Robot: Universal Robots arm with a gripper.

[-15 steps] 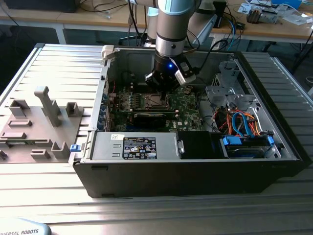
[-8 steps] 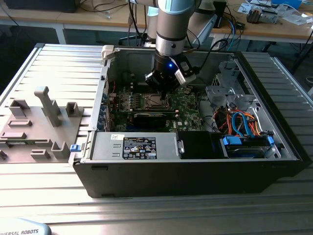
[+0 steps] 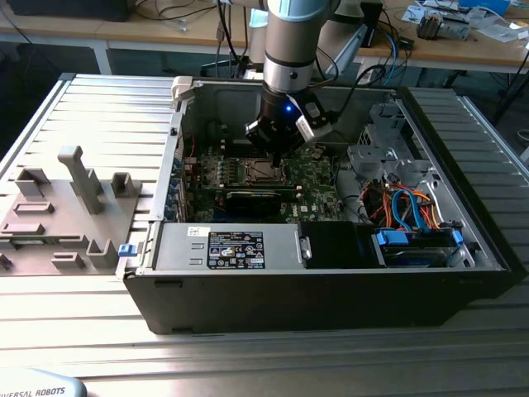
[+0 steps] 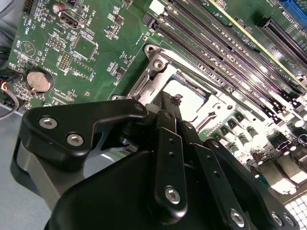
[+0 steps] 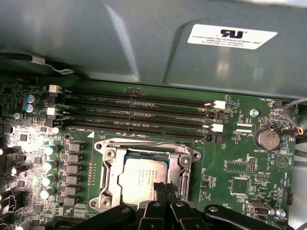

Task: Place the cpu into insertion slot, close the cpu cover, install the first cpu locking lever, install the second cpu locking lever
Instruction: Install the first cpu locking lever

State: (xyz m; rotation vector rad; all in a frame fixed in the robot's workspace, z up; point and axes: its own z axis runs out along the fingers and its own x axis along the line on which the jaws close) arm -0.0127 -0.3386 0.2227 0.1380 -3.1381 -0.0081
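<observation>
Exterior view: gripper (image 3: 273, 151) low over socket area, mid motherboard (image 3: 318, 178), inside open PC case (image 3: 331, 289).
Both wrist views: cpu (image 5: 141, 177) seated flat in insertion slot (image 5: 109, 178), silver top showing thru cut-out of cpu cover (image 5: 184, 165), which lies down over it. Fingertips (image 5: 163, 188) pressed together, nothing pinched, at cpu's edge nearest gripper; touching or just above, can't tell. RAM slots (image 5: 139, 115) along far side of socket, coin battery (image 5: 266, 139) near board edge.

my gripper (image 5: 160, 189) hangs low over the cpu cover (image 5: 146, 165). memory slots (image 5: 139, 117) crowd the frame's middle, the case wall (image 5: 144, 43) shuts off the top; open board (image 5: 240, 172) lies right.
</observation>
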